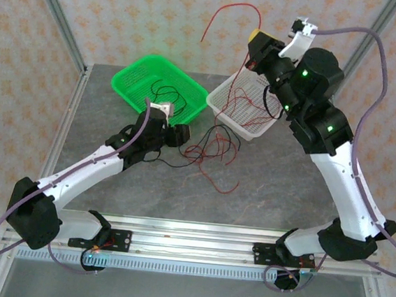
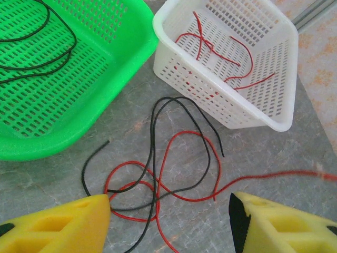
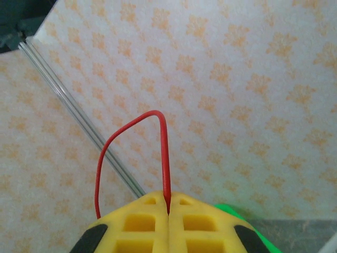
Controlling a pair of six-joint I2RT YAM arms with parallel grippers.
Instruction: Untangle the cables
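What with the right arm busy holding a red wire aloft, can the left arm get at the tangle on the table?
Probably yes: the left end effector hangs open just over the tangle, with nothing between them to block a straight descent.

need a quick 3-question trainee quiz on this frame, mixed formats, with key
1. Multiple choice: what colour of cable does the right gripper pinch? A black, B red, C none.
2. True or false: the green basket holds black cables.
3. Short answer: the left gripper hangs over the tangle of red and black cables. Is it open or shut?
Key: 1 B, the red cable. 2 true. 3 open.
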